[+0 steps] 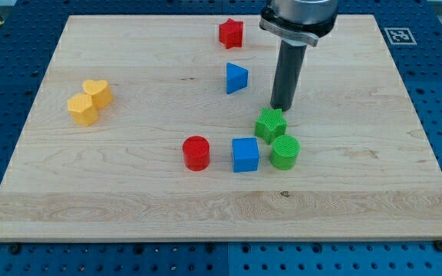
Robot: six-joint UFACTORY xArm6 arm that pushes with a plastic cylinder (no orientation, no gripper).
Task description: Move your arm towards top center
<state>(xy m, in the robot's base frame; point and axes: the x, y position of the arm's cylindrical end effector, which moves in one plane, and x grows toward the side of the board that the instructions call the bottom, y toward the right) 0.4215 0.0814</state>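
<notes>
My tip (281,108) sits on the wooden board (129,184) just above the green star block (270,123), touching or nearly touching its upper edge; contact cannot be settled from this view. No gripper on this rig, only the bare rod, so nothing is held or clamped. Goal is the board's top centre, which lies toward the view's top and slightly left of my tip. Taking my tip as landmark: red star-like block (231,33) is up and left, close to the goal area; blue triangle block (236,77) is left and a little above. Judgement: a straight run up-left passes right of the blue triangle, but could brush the red block near the end. Below my tip: green cylinder (285,152), blue cube (245,154), red cylinder (196,152). Far left: yellow heart-shaped block (90,100).
</notes>
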